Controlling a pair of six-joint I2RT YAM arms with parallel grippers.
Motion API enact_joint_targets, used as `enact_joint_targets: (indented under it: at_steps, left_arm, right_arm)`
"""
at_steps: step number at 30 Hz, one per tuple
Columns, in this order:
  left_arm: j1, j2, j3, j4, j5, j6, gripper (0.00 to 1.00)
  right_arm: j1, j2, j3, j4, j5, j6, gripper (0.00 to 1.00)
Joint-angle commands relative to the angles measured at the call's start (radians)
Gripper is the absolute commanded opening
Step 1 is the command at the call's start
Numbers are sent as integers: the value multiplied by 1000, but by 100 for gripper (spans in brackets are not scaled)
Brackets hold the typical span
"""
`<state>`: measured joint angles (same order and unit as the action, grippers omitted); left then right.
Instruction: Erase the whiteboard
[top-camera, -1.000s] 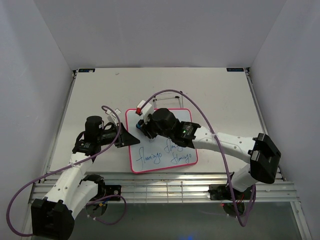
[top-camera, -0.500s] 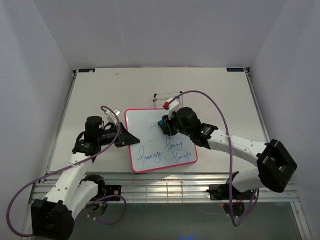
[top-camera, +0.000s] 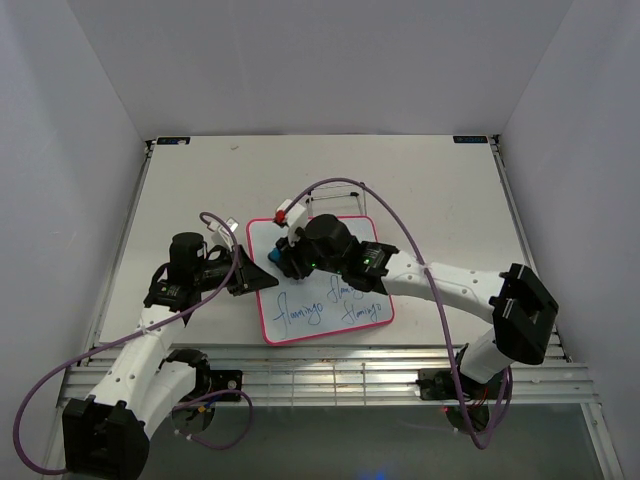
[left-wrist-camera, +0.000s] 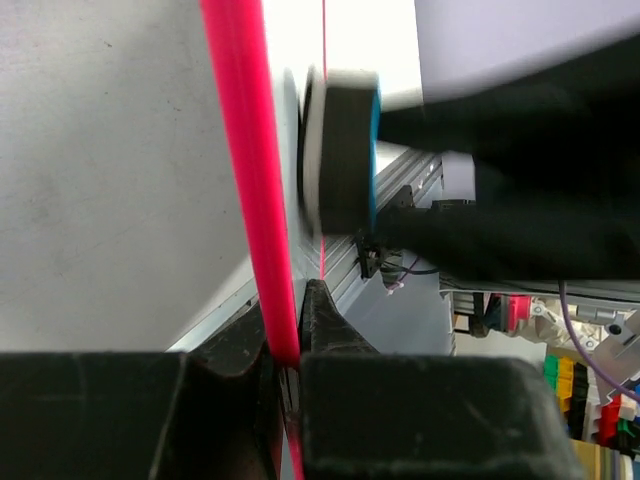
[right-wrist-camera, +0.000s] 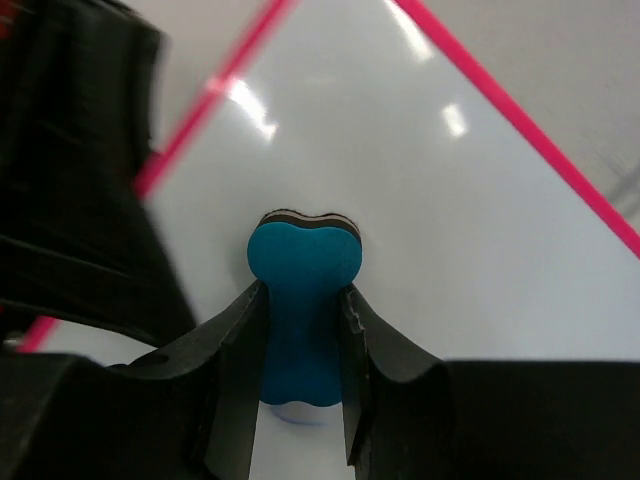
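The whiteboard (top-camera: 352, 300) stands tilted up in the middle of the table, white with a pink-red frame and blue handwriting along its lower half. My left gripper (top-camera: 262, 279) is shut on the board's left frame edge (left-wrist-camera: 245, 180). My right gripper (top-camera: 290, 262) is shut on the blue bone-shaped eraser (right-wrist-camera: 302, 300) and presses it on the board's upper left area. The eraser also shows in the left wrist view (left-wrist-camera: 340, 150), its dark pad against the white surface. The board's upper half looks clean.
A thin black wire stand (top-camera: 335, 197) lies just behind the board. The table's metal rail (top-camera: 330, 375) runs along the near edge. The right arm's purple cable (top-camera: 400, 225) loops over the board's right side.
My right gripper swept the eraser to the board's upper right and is back at the upper left. The left gripper has kept its hold on the frame.
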<state>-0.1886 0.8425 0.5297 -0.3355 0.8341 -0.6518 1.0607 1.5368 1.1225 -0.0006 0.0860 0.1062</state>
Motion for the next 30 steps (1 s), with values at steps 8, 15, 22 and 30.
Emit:
enact_joint_targets:
  at_steps: [8, 15, 22, 30]
  left_arm:
    - [-32, -29, 13, 118, 34, 195, 0]
    - [-32, -31, 16, 110, 17, 195, 0]
    - [-32, -34, 15, 108, -10, 192, 0]
    - [-34, -36, 15, 108, 7, 193, 0]
  right_arm:
    - [27, 103, -22, -67, -91, 67, 22]
    - [-62, -67, -216, -142, 52, 118, 22]
    - [97, -118, -270, -110, 37, 222, 21]
    - [168, -32, -222, -27, 93, 216, 21]
